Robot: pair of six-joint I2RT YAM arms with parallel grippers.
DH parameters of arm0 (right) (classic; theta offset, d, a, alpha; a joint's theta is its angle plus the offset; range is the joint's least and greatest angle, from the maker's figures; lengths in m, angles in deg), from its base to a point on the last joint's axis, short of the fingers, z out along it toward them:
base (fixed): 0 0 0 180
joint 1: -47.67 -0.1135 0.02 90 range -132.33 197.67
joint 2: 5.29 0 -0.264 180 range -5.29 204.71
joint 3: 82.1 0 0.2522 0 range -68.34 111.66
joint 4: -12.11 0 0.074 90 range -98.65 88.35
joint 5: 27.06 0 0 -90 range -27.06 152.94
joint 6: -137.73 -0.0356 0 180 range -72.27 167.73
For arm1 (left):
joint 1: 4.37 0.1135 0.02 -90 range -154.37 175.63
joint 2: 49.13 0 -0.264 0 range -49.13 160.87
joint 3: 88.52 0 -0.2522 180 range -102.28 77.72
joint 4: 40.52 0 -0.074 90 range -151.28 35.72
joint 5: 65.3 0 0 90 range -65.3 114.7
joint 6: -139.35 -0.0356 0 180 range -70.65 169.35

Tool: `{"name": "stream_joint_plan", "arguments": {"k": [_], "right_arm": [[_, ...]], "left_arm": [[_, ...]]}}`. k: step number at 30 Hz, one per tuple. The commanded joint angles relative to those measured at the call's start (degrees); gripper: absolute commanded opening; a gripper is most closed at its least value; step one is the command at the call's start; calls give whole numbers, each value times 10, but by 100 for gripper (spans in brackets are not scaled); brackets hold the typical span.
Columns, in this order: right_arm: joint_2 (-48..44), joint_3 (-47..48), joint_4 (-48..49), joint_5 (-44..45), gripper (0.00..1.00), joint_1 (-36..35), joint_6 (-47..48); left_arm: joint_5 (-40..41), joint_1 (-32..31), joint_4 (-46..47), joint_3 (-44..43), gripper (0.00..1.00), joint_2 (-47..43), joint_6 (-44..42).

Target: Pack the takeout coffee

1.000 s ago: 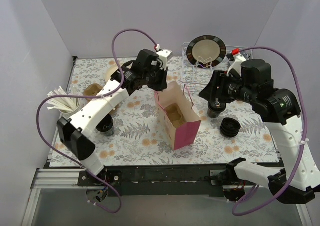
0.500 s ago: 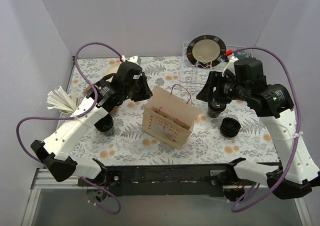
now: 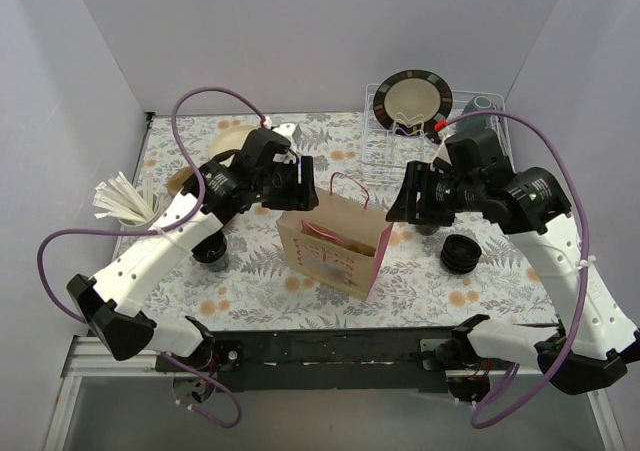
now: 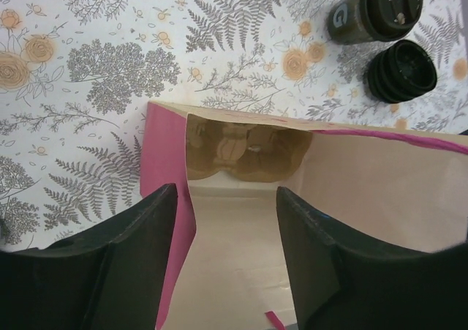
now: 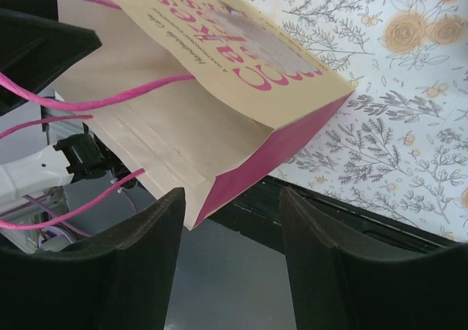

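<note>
Takeout coffee (image 4: 375, 9) stands at the top right of the left wrist view, lid on, upright on the floral tablecloth (image 4: 110, 66) and well beyond the fingers. A stack of black lids (image 4: 401, 70) sits just beside it, on the nearer side. Left gripper (image 4: 225, 198) is spread wide, fingers straddling the rim of the paper bag (image 4: 380, 184) at its pink side panel; whether either pad touches paper, I cannot tell. The bag's mouth gapes, a brown molded cup carrier is visible inside, and bare cloth lies between bag and cup.

Over to the right wrist: right gripper (image 5: 232, 198) is spread wide too, gripping nothing, looking down past the bag's printed face and pink handles toward the table's near edge.

From above, the bag leans mid-table, with the left gripper at its rear left corner and the right gripper just off its right edge. The coffee is mostly hidden under the right arm, right of the bag, with the dish rack (image 3: 400, 141) behind. Open cloth runs in front of the bag.
</note>
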Motion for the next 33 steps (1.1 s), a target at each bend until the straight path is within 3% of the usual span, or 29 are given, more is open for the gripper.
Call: {"name": "stream_joint_plan", "arguments": {"k": [1,2,3,6,7,8,13,15,22,26,28,31,33], "right_arm": [[3,-14,-5,33,62,-43,-51],[6,-15,-1,49,62,-51,-57],[16,-19,0,59,62,-61,-63],[42,-11,-8,81,61,-83,-77],[49,-8,-26,106,61,-88,-77],[58,-3,-33,130,60,-88,-76],[76,11,-31,175,40,-89,-61],[91,25,-50,185,40,-89,-59],[106,77,-9,230,19,-91,-15],[62,11,149,208,8,-95,77],[28,-85,271,199,4,-95,113],[-46,-214,403,164,4,-95,147],[-87,-260,437,149,4,-95,159]], "left_arm": [[-7,-2,-12,-26,52,20,-63],[-5,-2,-16,-31,47,26,-68],[-3,-2,-19,-34,35,30,-73],[1,-2,-7,-37,17,28,-73],[1,-2,0,-34,4,18,-61],[-1,-2,7,-26,0,12,-53],[-14,-3,82,31,0,-40,15],[-13,-3,106,64,0,-65,48],[39,-8,148,118,0,-118,50],[89,-8,254,198,0,-179,5],[89,-9,322,240,0,-218,-13],[86,-10,354,295,0,-244,-3],[57,-11,356,320,0,-259,-2]]}}
